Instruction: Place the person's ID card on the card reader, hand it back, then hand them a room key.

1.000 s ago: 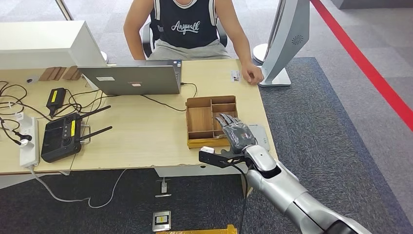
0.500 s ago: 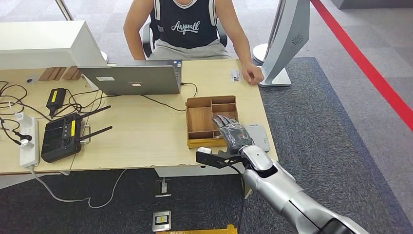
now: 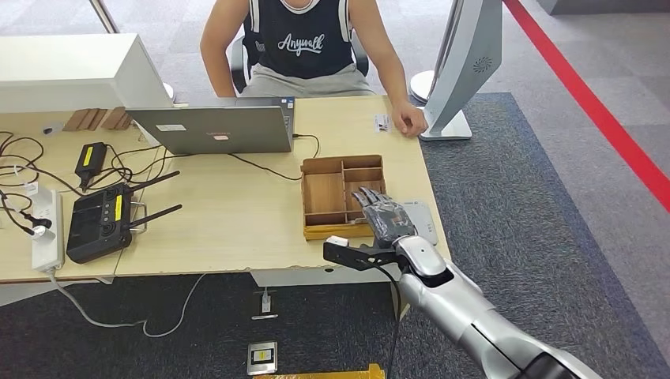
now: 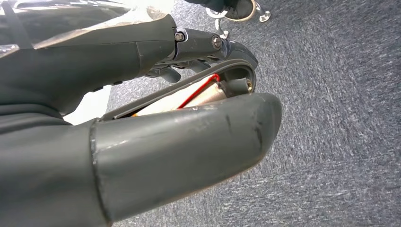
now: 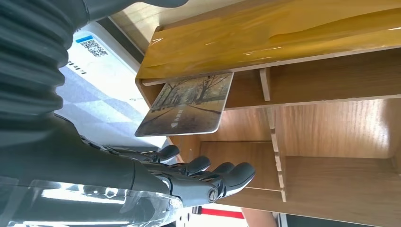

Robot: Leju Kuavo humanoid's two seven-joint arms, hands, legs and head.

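Observation:
In the head view my right hand point(image 3: 385, 219) hovers with fingers stretched out over the near right corner of the wooden tray point(image 3: 325, 194). It holds nothing. The right wrist view shows a picture-printed room key card point(image 5: 187, 109) leaning in a tray compartment point(image 5: 331, 123), just beyond my fingertips point(image 5: 227, 171). The grey-white card reader point(image 3: 424, 219) lies beside the tray, partly under my hand. A small ID card point(image 3: 382, 122) rests on the far edge of the desk beside the person's hand point(image 3: 409, 121). My left hand point(image 4: 142, 142) hangs above carpet, holding nothing.
A seated person faces me across the desk. A laptop point(image 3: 213, 130) stands at the middle back, a black controller point(image 3: 101, 221) and cables at the left. A white monitor stand point(image 3: 466, 63) rises at the far right corner. The desk's right edge runs close by the reader.
My right hand drifted slightly left and back over the tray's near corner, then returned to about where it was. Nothing was picked up.

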